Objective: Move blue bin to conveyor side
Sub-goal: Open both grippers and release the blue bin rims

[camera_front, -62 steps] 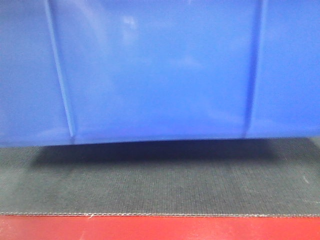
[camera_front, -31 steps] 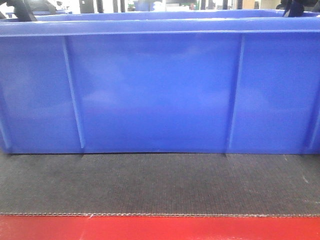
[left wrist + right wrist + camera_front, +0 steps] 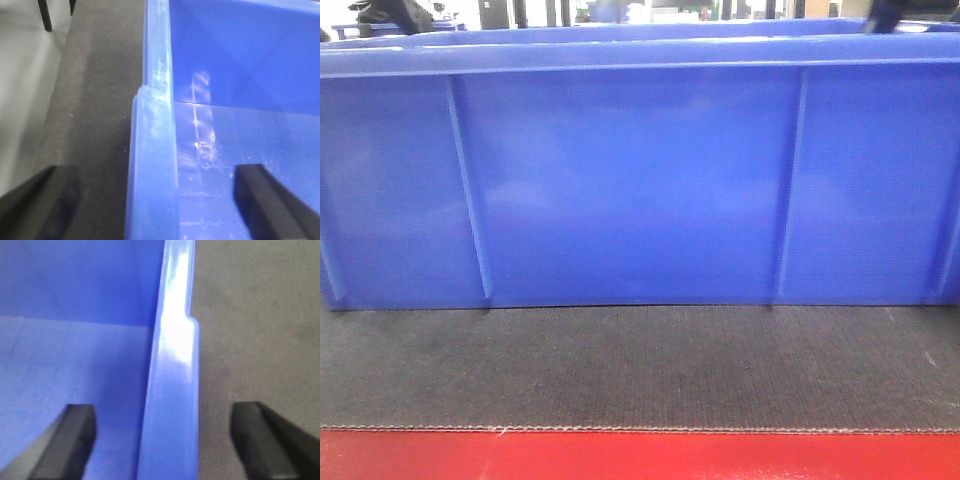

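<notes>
The left gripper [image 3: 150,200] and the right gripper [image 3: 167,440] each hover with fingers spread apart, straddling opposite end rims of the blue bin [image 3: 640,180] without touching. The bin rests flat on the conveyor [image 3: 640,370], near its red edge strip [image 3: 640,457].

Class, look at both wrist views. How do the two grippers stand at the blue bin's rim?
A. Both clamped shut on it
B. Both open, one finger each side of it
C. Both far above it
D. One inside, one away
B: each open gripper, left and right, straddles the blue bin rim with visible gaps.
</notes>
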Tool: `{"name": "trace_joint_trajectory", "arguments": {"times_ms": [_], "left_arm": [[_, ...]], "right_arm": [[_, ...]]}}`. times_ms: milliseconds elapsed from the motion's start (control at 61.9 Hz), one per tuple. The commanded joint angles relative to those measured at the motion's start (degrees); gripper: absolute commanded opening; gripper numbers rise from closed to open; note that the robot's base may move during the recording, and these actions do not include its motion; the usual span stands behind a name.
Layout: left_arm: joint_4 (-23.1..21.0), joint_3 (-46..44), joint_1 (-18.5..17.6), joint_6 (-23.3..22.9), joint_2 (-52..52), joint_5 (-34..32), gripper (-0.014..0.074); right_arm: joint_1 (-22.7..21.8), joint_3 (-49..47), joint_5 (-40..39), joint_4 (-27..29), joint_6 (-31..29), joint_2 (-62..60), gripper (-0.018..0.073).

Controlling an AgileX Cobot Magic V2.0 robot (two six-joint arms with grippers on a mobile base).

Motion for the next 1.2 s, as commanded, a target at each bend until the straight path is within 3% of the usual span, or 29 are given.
{"name": "trace_joint_trajectory", "arguments": {"times_ms": [0, 291, 372, 452, 598, 630, 678, 808, 985, 1179], "left_arm": [[1.6, -1.3, 0.3, 0.0, -0.6, -0.9, 0.0571], [2.5, -8.5, 0.3, 0.0, -2.3, 3.4, 0.057], [2.5, -11.0, 0.3, 0.0, -3.4, 4.6, 0.0542], [2.5, -13.2, 0.3, 0.0, -4.5, 5.9, 0.0446], [2.5, -16.1, 0.3, 0.0, -6.7, 6.7, 0.0135], [2.5, -16.5, 0.3, 0.0, -6.9, 6.7, 0.0057], [2.5, -17.0, 0.3, 0.0, -7.1, 6.5, -0.0041], [2.5, -17.0, 0.3, 0.0, -7.3, 4.6, 0.0018], [2.4, -17.0, 0.3, 0.0, -9.0, 6.5, -0.0004], [3.9, -17.0, 0.3, 0.0, -12.6, 7.7, -0.001]], "right_arm": [[-0.2, -2.0, 0.5, -1.0, -0.7, -0.5, 0.0498], [-0.2, -13.8, 11.1, -1.0, -0.7, -0.5, 0.0495], [-0.2, -17.9, 14.4, -1.0, -0.7, -0.6, 0.045], [-0.2, -22.1, 18.1, -1.0, -0.7, -0.6, 0.0302], [-0.2, -28.9, 22.7, -1.0, -0.7, -0.6, -0.0069], [-0.2, -30.0, 22.8, -1.0, -0.7, -0.6, -0.0111], [-0.2, -31.5, 22.8, -1.0, -0.7, -0.6, -0.0074], [-0.2, -34.3, 21.2, -1.0, -0.7, -0.6, -0.007], [-0.2, -38.8, 25.2, -1.0, -0.7, -1.1, -0.007], [-0.2, -38.7, 21.5, 0.2, -0.5, -5.9, -0.0075]]}}
